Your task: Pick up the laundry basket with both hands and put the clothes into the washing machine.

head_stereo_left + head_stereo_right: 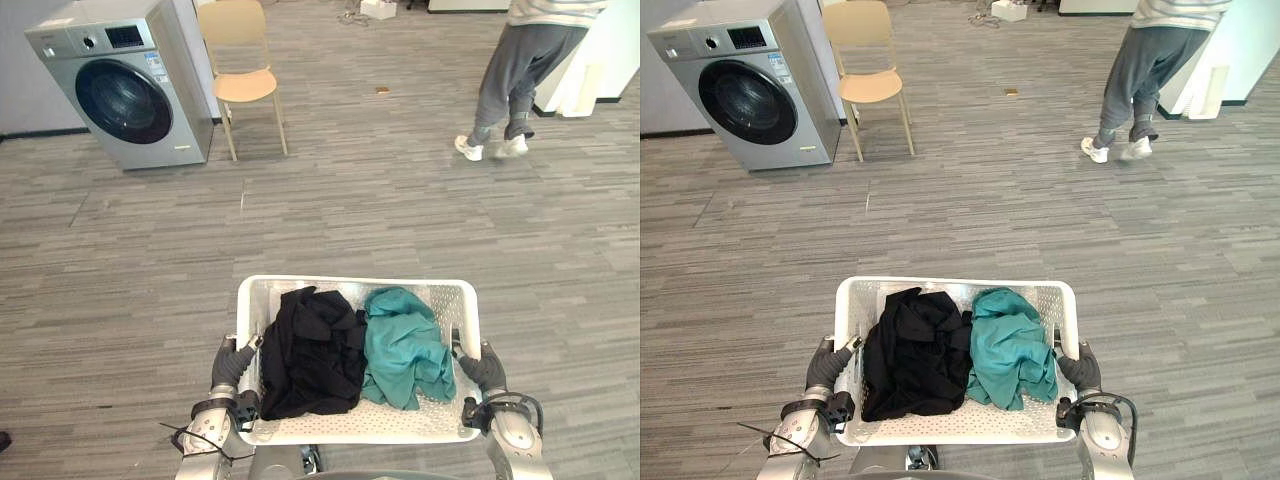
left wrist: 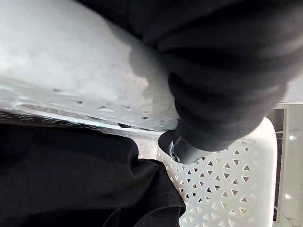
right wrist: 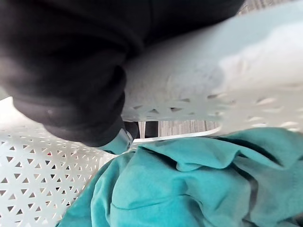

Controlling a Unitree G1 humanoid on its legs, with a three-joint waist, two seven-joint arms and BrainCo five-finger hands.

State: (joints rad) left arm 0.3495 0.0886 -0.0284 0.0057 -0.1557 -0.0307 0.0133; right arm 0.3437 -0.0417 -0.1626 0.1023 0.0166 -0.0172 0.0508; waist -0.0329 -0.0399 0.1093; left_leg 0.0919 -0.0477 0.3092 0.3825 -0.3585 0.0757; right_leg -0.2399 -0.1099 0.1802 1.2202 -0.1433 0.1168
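Note:
A white perforated laundry basket (image 1: 350,284) hangs low in front of me, above the floor. A black garment (image 1: 312,350) fills its left half and a teal garment (image 1: 405,345) its right half. My left hand (image 1: 232,365) grips the basket's left side, its thumb (image 2: 177,146) hooked over the rim beside the black garment (image 2: 71,179). My right hand (image 1: 484,368) grips the right side the same way, with the thumb (image 3: 120,139) over the rim above the teal garment (image 3: 189,184). The silver washing machine (image 1: 125,85) stands far off at the back left, its round door (image 1: 123,101) closed.
A light wooden chair (image 1: 243,75) stands just right of the washer. A person (image 1: 520,70) in grey trousers and white shoes stands at the back right near a white wall (image 1: 600,60). A wide stretch of grey plank floor (image 1: 350,200) lies between the basket and the washer.

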